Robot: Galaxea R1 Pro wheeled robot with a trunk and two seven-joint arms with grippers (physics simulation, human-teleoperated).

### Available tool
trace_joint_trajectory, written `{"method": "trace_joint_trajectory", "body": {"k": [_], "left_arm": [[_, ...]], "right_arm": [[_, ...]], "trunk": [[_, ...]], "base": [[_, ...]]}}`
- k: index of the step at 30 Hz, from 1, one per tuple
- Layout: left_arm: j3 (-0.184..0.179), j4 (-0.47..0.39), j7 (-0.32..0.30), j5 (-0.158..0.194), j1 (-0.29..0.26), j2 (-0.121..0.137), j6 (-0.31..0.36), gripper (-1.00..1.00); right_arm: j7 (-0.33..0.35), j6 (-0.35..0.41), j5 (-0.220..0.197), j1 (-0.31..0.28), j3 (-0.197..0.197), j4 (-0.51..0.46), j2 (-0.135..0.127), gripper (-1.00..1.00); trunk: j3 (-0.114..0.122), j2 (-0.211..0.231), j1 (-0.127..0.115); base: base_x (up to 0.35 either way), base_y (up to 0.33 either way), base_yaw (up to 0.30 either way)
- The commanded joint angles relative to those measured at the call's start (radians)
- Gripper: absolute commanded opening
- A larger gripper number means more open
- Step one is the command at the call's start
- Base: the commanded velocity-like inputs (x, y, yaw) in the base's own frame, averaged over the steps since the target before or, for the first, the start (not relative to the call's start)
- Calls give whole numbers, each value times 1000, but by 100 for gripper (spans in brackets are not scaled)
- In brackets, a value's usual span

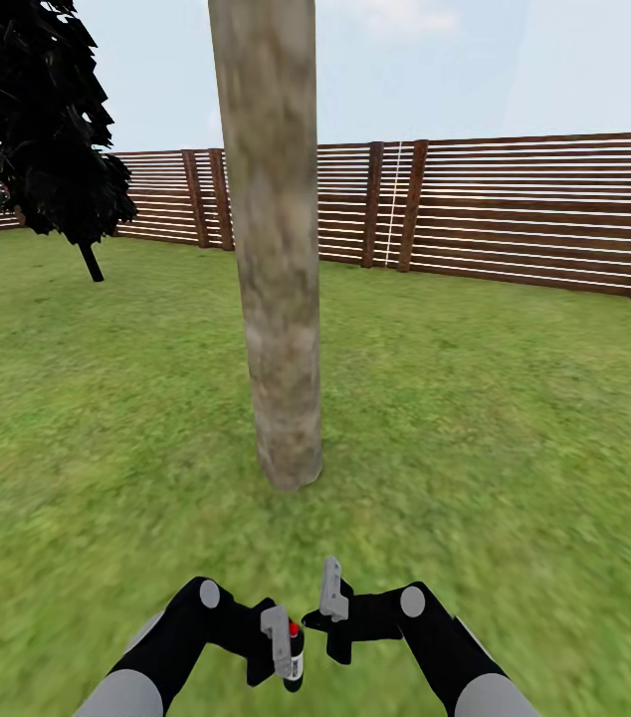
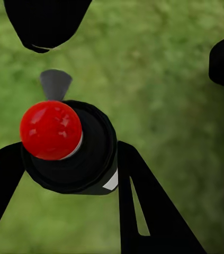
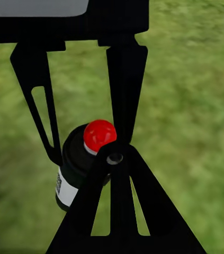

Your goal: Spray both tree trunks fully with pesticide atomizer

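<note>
We are standing on the lawn (image 1: 515,418) of the fenced garden, facing one tree trunk (image 1: 274,249) that is rising just ahead of our arms. Well to the left of that trunk, one dark conifer (image 1: 42,119) is showing against the fence (image 1: 534,214). Below the trunk, nearest us, our left pincer (image 1: 281,642) is gripping the pesticide atomizer (image 1: 295,657), its two fingers (image 2: 143,211) pressing either side of the black bottle beneath the red cap (image 2: 51,129). Just right of it, our right pincer (image 1: 333,597) is hovering beside the bottle with its fingers closed together next to the cap and, as far as we can judge, not clamping it.

We are judging the pickup done and the spraying step at hand: the bottle is sitting low, short of the trunk. The next move is calling for raising the nozzle toward the bark and working along and around the column so no patch is missed.

By our count: one trunk, one conifer, one atomizer, two pincers, one fence.
</note>
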Motion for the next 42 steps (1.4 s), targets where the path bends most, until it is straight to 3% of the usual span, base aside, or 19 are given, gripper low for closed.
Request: {"method": "trace_joint_trajectory", "body": {"k": [1, 10, 37, 42], "left_arm": [[0, 0, 0, 0, 0, 0, 0, -100], [0, -1, -27, 2, -11, -9, 0, -100], [0, -2, -31, 20, -22, -18, -2, -100], [0, -2, -62, 19, -23, -18, -2, -100]], "right_arm": [[0, 0, 0, 0, 0, 0, 0, -100], [0, 0, 1, 0, -1, 0, -2, -100], [-1, 0, 3, 0, 0, 3, -6, -100], [-1, 0, 3, 0, 0, 3, -7, -100]], "trunk": [[0, 0, 0], [0, 0, 0], [0, 0, 0], [0, 0, 0]], "base": [[0, 0, 0], [0, 0, 0], [0, 0, 0], [0, 0, 0]]}}
